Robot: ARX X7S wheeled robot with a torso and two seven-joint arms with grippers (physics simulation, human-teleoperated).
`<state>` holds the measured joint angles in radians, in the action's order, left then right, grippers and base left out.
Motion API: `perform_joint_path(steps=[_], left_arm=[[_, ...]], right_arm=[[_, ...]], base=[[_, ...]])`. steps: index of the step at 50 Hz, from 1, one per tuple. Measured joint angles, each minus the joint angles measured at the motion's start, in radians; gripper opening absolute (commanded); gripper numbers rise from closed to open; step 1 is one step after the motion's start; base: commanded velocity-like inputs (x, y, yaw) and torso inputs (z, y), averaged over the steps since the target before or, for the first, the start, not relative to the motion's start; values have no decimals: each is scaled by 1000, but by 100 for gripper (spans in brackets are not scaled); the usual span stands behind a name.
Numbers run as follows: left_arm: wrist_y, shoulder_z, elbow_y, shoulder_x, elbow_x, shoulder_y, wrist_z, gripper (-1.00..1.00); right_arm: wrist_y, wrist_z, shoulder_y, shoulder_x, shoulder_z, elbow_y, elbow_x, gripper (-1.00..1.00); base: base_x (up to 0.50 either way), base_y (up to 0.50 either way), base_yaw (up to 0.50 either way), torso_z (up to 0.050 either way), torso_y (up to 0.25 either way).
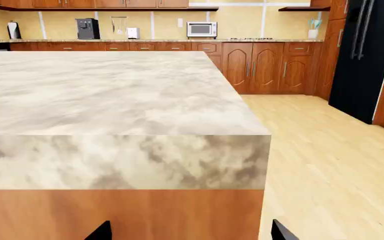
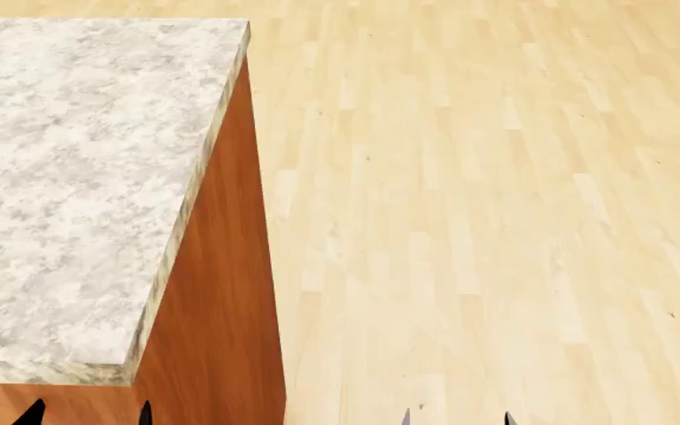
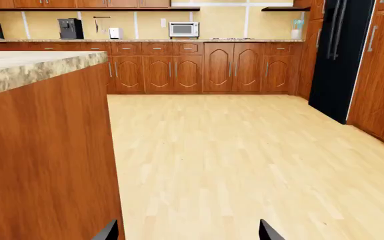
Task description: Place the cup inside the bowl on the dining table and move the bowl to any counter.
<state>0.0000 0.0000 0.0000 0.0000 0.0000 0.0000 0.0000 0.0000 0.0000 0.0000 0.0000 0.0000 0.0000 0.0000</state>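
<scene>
While both hands [image 2: 456, 416] are spread and empty, I see no cup; the left hand [image 2: 86, 413] may bump the bench [image 2: 68, 177].

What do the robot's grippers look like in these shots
Very little shows. Only the tips reach into view: dark, near-black pointed wedges at the picture edge, one pair for the left gripper and one for the right gripper. No arms, cables or markings are visible.

Both grippers cropped at six o'clock, fingertips [image 2: 35, 412] only; dining table [image 2: 68, 177] cut at nine o'clock.
</scene>
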Motion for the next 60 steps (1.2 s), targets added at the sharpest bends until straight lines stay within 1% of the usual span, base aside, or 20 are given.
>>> perform_joint_path(steps=[18, 22, 42, 60], left_arm=[[17, 36, -6, -42, -23, 6, -42, 100], [18, 43, -12, -52, -29, 2, -47, 100], [23, 78, -26, -82, -46, -6, -74, 100], [21, 105, -27, -102, -62, -7, -98, 100]], right_arm=[[-8, 38, -3, 38, -42, -3, 53, 100], [-3, 44, -1, 47, -54, -3, 59, 100], [6, 73, 3, 76, -91, -3, 83, 100], [7, 99, 7, 97, -120, -2, 95, 100]], base=[[-2, 0, 0, 0, 0], [-188, 0, 0, 0, 0], [-490, 64, 0, 0, 0], [-461, 346, 0, 0, 0]])
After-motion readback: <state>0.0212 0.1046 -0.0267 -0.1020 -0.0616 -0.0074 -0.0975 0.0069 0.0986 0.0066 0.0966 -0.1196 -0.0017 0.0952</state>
